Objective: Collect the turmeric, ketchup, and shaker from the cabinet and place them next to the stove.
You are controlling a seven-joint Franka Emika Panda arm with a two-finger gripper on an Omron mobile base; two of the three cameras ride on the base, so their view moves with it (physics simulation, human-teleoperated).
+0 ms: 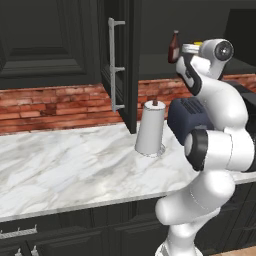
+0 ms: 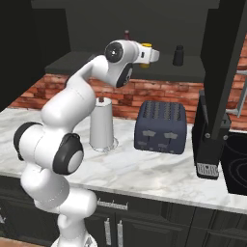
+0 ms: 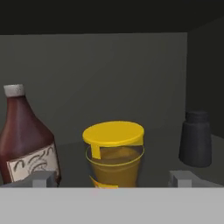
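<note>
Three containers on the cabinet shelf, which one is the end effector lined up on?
The turmeric, the yellow-lidded jar centred between the open end effector's fingertips. The ketchup sits off left, the shaker off right.

Yellow-lidded turmeric (image 3: pixel 114 153), dark-red ketchup (image 3: pixel 26 140)

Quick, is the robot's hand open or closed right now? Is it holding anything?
Gripper: open and holding nothing, its fingertips spread to either side of the turmeric jar in the cabinet.
</note>
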